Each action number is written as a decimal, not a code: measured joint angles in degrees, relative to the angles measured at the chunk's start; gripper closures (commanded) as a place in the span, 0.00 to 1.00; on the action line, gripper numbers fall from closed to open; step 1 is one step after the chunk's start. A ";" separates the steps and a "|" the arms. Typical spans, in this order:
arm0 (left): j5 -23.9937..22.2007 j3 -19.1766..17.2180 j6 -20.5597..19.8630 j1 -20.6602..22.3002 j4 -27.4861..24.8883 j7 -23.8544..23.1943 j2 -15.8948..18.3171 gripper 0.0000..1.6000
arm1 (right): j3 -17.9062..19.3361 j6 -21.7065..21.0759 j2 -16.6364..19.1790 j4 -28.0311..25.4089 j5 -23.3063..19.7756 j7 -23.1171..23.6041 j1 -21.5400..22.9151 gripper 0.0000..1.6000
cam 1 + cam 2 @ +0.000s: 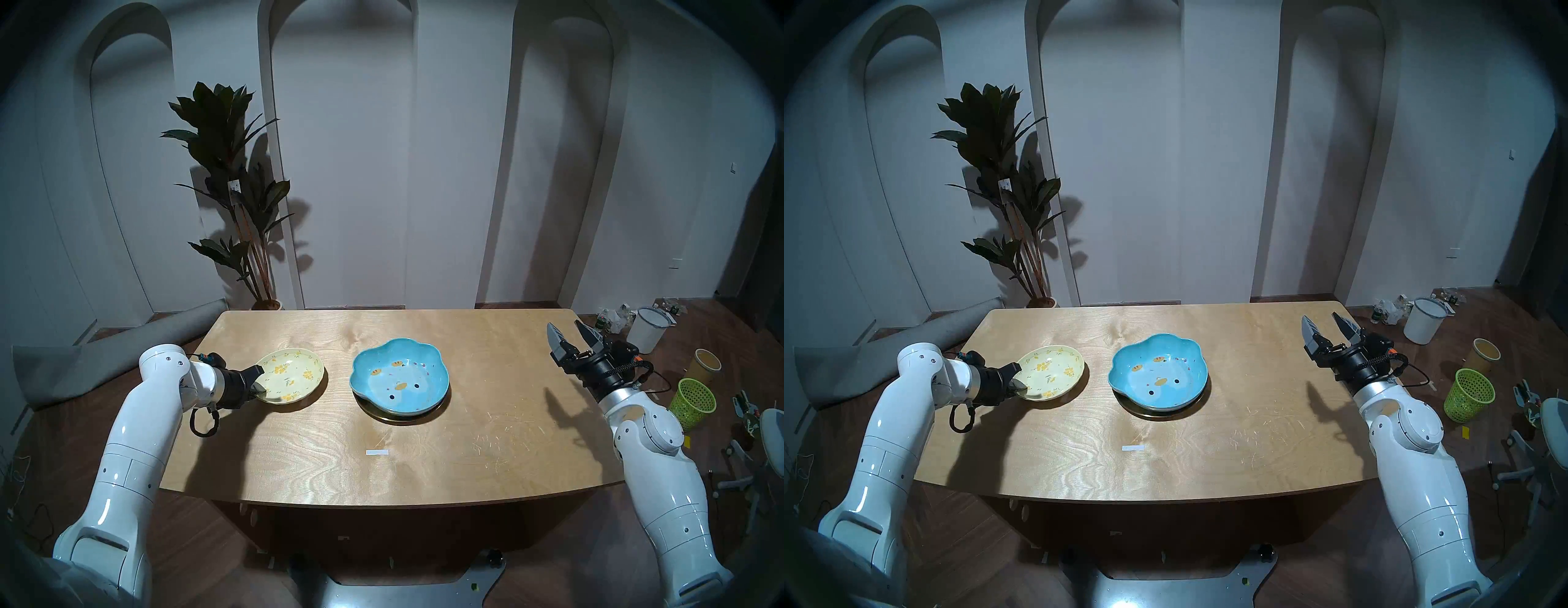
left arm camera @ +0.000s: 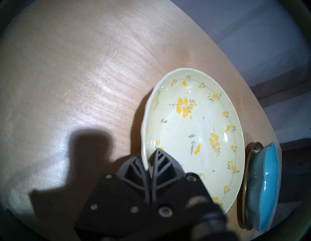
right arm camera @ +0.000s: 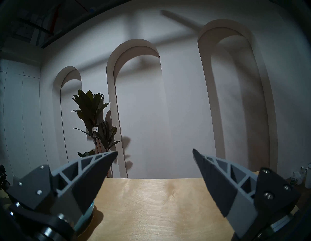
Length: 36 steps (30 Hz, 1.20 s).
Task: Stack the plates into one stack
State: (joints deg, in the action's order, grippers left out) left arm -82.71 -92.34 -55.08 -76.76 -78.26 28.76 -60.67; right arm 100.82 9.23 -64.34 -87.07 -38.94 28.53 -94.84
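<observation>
The pale-yellow floral dish (image 1: 292, 374) sits left of the table's middle and also shows in the left wrist view (image 2: 193, 127). My left gripper (image 1: 258, 381) is shut on its near-left rim, one finger inside and one outside (image 2: 148, 161). The sky-blue flower-shaped dish (image 1: 399, 378) rests on the gold plate (image 1: 392, 417), whose rim shows beneath it. Both show at the right edge of the left wrist view: the blue dish (image 2: 267, 185) and the gold rim (image 2: 242, 193). My right gripper (image 1: 573, 335) is open and empty, raised over the table's right edge (image 3: 154, 154).
The wooden table (image 1: 382, 458) carries a small white label (image 1: 377, 452) near the front. On the floor at the right stand a green mesh basket (image 1: 692, 403), a yellow cup (image 1: 706, 365) and a white bucket (image 1: 647, 331). A potted plant (image 1: 237, 191) stands behind the table's left corner.
</observation>
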 measured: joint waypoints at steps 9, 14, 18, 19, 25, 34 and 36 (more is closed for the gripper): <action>-2.25 -2.08 0.19 -0.19 -0.33 0.03 -0.55 1.00 | -0.63 0.00 0.10 0.18 0.06 -0.09 0.05 0.00; -4.14 -3.61 0.46 -0.25 -0.37 1.10 -1.59 1.00 | -0.99 0.00 0.18 0.27 0.08 0.02 0.08 0.00; -6.15 -5.00 0.78 -0.18 -0.08 2.98 -2.71 1.00 | -1.19 0.00 0.21 0.36 0.09 0.04 0.11 0.00; -6.46 -5.24 0.86 -0.16 0.00 3.23 -2.89 1.00 | -1.21 0.00 0.21 0.37 0.09 0.04 0.11 0.00; -9.69 -7.83 2.13 0.05 0.63 5.57 -4.80 1.00 | -1.42 0.02 0.22 0.43 0.10 0.04 0.11 0.00; -13.92 -11.10 3.85 0.14 -0.35 8.82 -7.33 1.00 | -1.80 0.05 0.16 0.69 0.10 0.04 0.11 0.00; -14.72 -11.58 4.11 0.14 -0.85 9.61 -7.81 1.00 | -1.86 0.06 0.12 0.80 0.10 0.04 0.11 0.00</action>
State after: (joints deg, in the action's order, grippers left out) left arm -97.43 -103.91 -50.98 -76.62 -79.11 38.37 -68.49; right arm 98.96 9.28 -64.22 -86.27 -38.84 28.57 -94.72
